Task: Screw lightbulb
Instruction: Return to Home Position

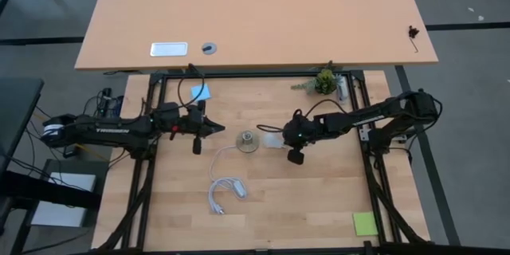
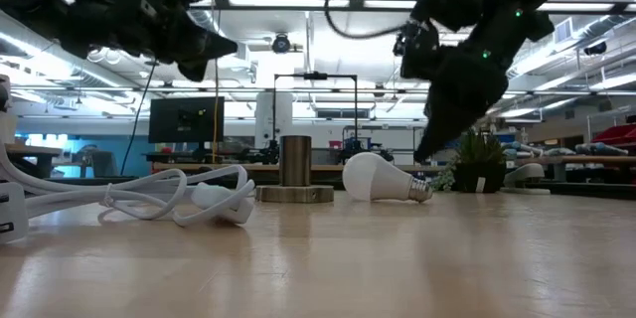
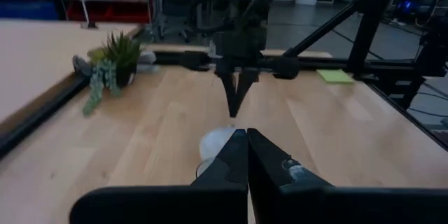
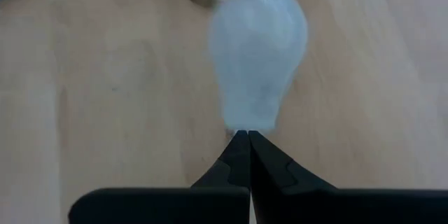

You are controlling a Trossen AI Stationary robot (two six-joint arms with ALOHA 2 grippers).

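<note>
The lightbulb point(image 2: 383, 179) is judged light, slick and fragile, best held gently around the glass; the left gripper point(image 3: 246, 133) and right gripper point(image 4: 243, 135) are pinched together, empty.

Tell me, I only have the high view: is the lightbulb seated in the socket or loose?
Observer: Loose. The low view shows the lightbulb lying on its side on the table, beside the socket.
Operator: Is the right gripper holding it?
Observer: No. In the right wrist view the right gripper is shut on nothing, its tips just off the bulb's narrow end.
Operator: And the left gripper?
Observer: The left wrist view shows the left gripper shut too, with nothing in it.
</note>
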